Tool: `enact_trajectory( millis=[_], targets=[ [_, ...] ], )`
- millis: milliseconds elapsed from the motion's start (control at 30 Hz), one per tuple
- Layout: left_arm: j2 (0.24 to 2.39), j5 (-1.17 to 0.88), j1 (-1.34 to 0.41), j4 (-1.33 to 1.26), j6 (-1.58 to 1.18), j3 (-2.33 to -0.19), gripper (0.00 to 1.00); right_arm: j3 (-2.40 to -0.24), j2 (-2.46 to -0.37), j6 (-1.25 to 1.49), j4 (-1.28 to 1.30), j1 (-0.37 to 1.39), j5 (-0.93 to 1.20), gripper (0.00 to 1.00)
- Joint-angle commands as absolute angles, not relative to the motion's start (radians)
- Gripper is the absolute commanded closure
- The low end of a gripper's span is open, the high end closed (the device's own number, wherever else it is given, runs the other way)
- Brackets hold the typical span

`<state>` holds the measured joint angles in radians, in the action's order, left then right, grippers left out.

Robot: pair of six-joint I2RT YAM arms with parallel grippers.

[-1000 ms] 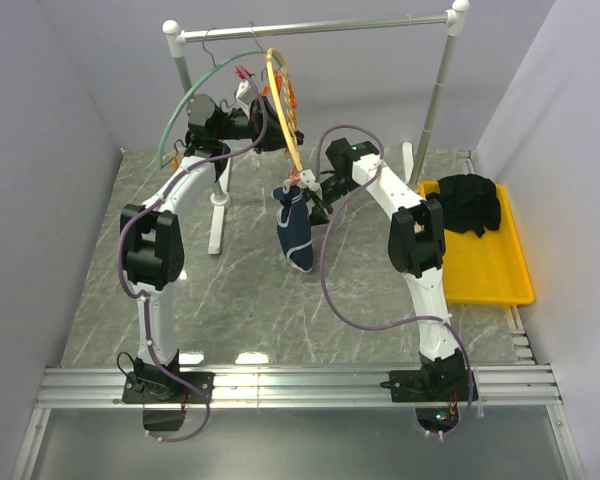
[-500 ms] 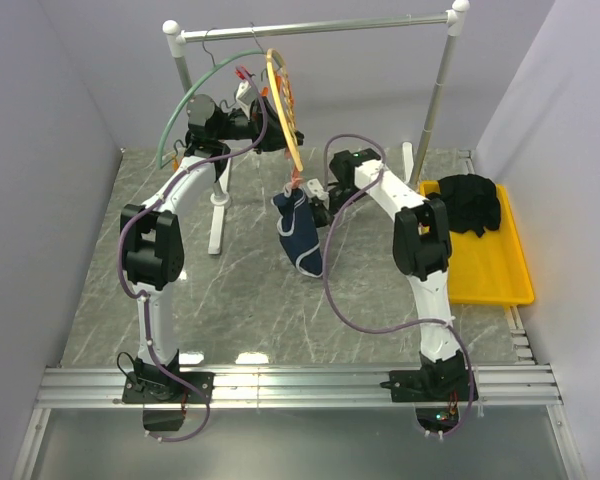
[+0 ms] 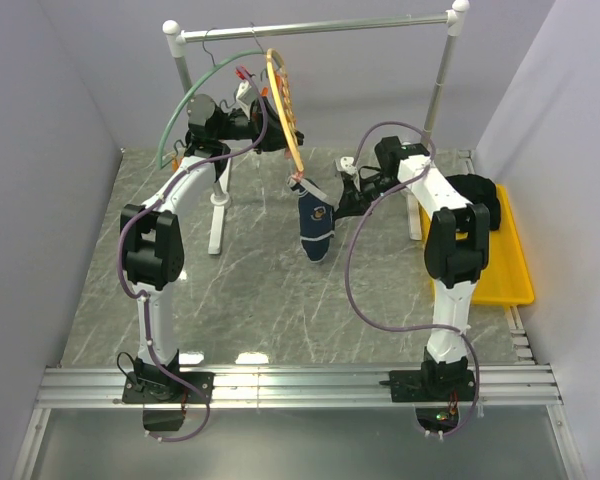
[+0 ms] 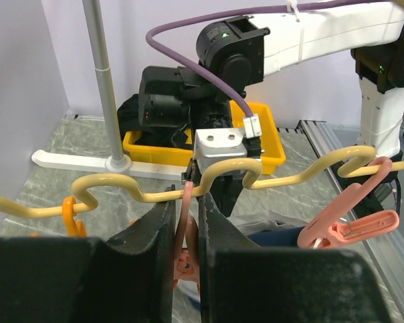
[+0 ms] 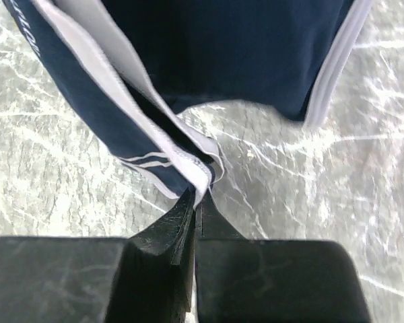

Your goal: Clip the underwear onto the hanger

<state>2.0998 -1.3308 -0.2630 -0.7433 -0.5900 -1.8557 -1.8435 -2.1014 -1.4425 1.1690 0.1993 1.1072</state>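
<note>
Right gripper closed on underwear hem (fabric just ahead); left gripper clamps hanger.

Top view: high, behind the arm bases, facing forward and down over the whole surface to the rail; widest and farthest. Left wrist: close, about level, sighting along the left claw through the hanger wire toward the right arm and tray. Right wrist: closest, sighting past the right claw at the underwear and surface. All three share the underwear.
</note>
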Motion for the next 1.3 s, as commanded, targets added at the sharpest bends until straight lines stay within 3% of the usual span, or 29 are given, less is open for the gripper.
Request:
enact_trajectory(
  millis=[0, 267, 500, 767, 1067, 1267],
  targets=[
    [2.091, -1.313, -0.261, -0.772, -0.561, -1.893, 1.00, -1.838, -2.026, -1.312, 1.100, 0.193, 1.074, 1.00],
    [2.073, -1.128, -0.255, -0.609, -0.454, -1.885, 1.00, -1.809, -1.954, -1.230, 1.144, 0.158, 0.945, 1.00],
    [2.034, -0.954, -0.285, -0.590, -0.481, -1.826, 1.00, -1.890, -1.948, -0.976, 1.086, 0.221, 0.825, 1.00],
    [2.016, -1.046, -0.302, -0.834, -0.701, -1.706, 1.00, -1.763, -1.885, -0.717, 0.651, 0.248, 0.772, 1.00],
    [2.033, -1.115, -0.313, -0.937, -0.718, -1.723, 1.00, -1.870, -1.956, -0.615, 0.421, 0.287, 0.741, 1.00],
    [2.045, -1.108, -0.318, -0.974, -0.715, -1.739, 1.00, -1.671, -1.862, -0.542, 0.087, 0.305, 0.816, 1.00]
  ],
)
